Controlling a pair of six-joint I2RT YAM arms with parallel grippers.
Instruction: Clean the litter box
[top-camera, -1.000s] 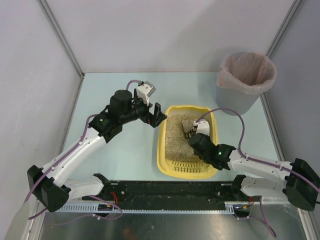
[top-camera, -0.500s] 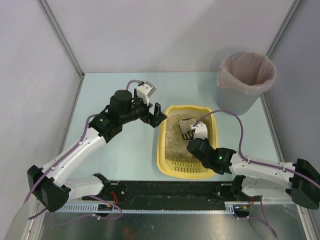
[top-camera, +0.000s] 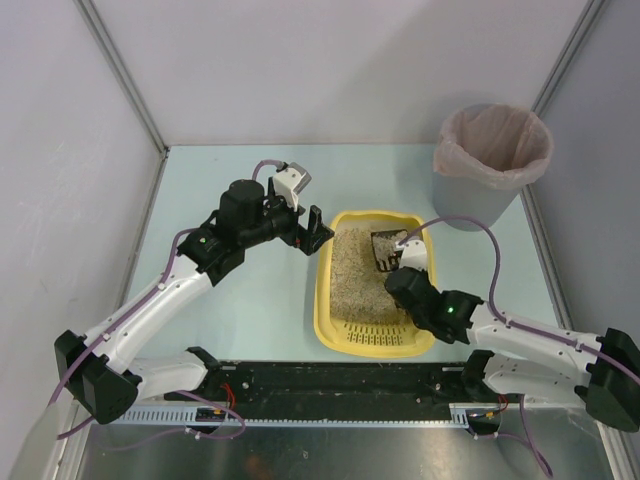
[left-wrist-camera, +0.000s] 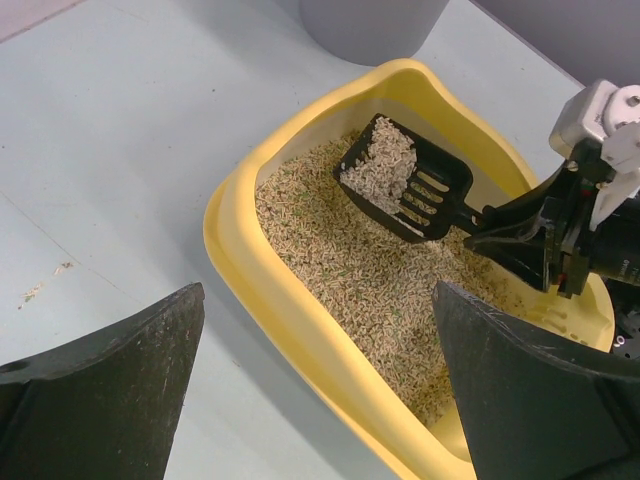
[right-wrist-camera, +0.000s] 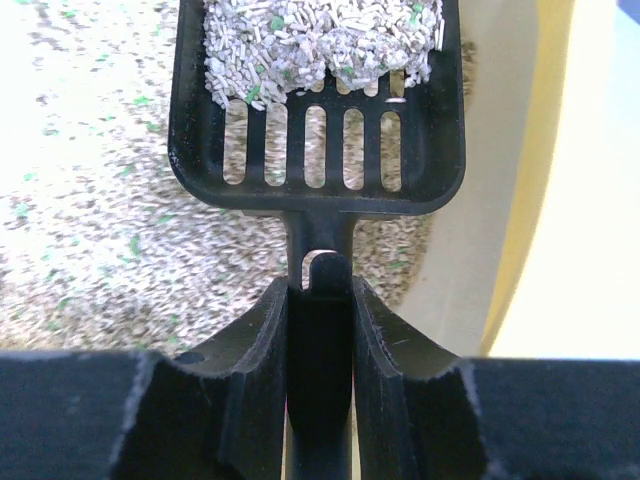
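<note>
While the shallow yellow plastic litter box (top-camera: 322, 290) is sitting by the tabletop's (top-camera: 250, 180) near edge, right of centre, the grey round lined bin (top-camera: 462, 205) is standing at the far right corner, its mouth showing only from above. My right gripper (right-wrist-camera: 320, 300) is clamping the black slotted plastic scoop (right-wrist-camera: 315, 150), loaded with litter (right-wrist-camera: 320, 35); dumping, I judge, is remaining. My left gripper (top-camera: 308, 238) is hovering alongside, fingers (left-wrist-camera: 110, 390) apart.

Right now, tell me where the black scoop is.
In the top view the scoop is over the far right part of the litter box, loaded with litter, its handle clamped in the right gripper, toward the grey bin.
</note>
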